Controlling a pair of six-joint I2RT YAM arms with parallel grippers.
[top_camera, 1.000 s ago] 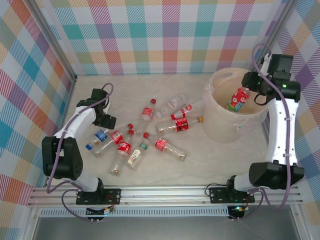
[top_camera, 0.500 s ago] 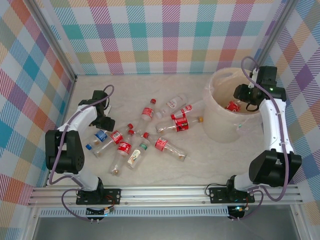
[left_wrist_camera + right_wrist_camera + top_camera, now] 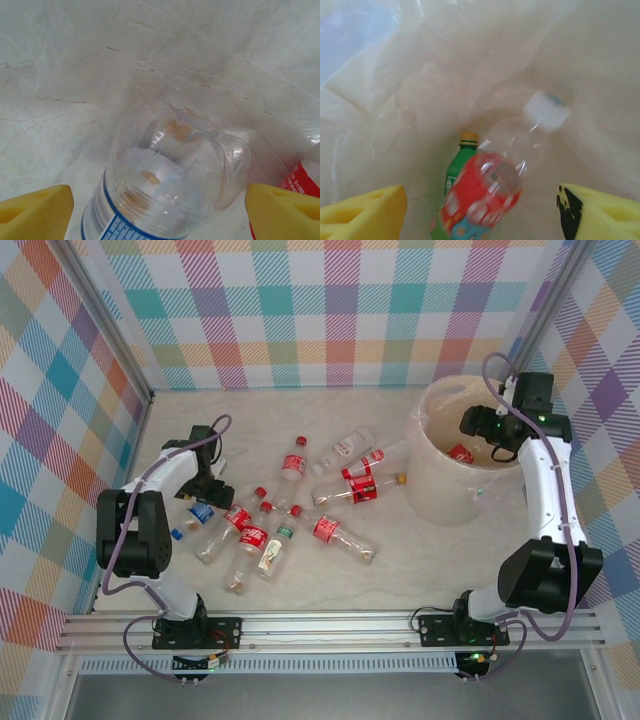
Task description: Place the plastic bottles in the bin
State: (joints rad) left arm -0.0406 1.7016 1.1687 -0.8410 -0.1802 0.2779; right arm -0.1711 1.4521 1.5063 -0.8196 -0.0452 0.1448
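Hovering over the large round translucent-white plastic bin (image 3: 436, 490), the right gripper (image 3: 480, 210) is holding its yellow pads (image 3: 362, 212) wide apart, gripping nothing. A clear red-labelled white-capped plastic bottle (image 3: 487, 197), blurred, is showing loose inside the bin, overlapping a green plastic bottle (image 3: 457, 169). The left gripper (image 3: 160, 212) is spread open astride a clear blue-labelled plastic bottle (image 3: 170, 175) on the pale marbled table (image 3: 450, 560). Other clear red-labelled bottles (image 3: 325, 529) are lying scattered mid-table, left of the bin.
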